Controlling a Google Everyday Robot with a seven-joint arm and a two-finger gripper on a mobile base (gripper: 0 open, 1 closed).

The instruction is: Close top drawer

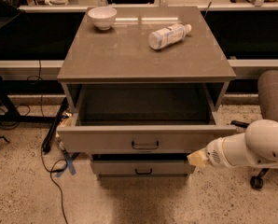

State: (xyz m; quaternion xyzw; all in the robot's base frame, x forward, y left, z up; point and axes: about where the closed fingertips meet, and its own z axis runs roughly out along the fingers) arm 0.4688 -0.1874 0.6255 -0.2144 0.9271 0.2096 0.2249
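Observation:
The top drawer (106, 140) of the grey-brown cabinet stands only partly out, with its grey interior empty and a small dark bar handle (145, 146) at the centre of its front panel. My gripper (198, 159) comes in from the right on a white arm (253, 146). Its yellowish tip sits at the lower right corner of the drawer front, touching or nearly touching it.
On the cabinet top (143, 50) a white bowl (102, 17) stands at the back left and a plastic bottle (168, 35) lies on its side at the back right. A lower drawer (141, 168) is slightly out. An office chair (272, 101) stands at the right, cables (52, 167) lie on the floor at the left.

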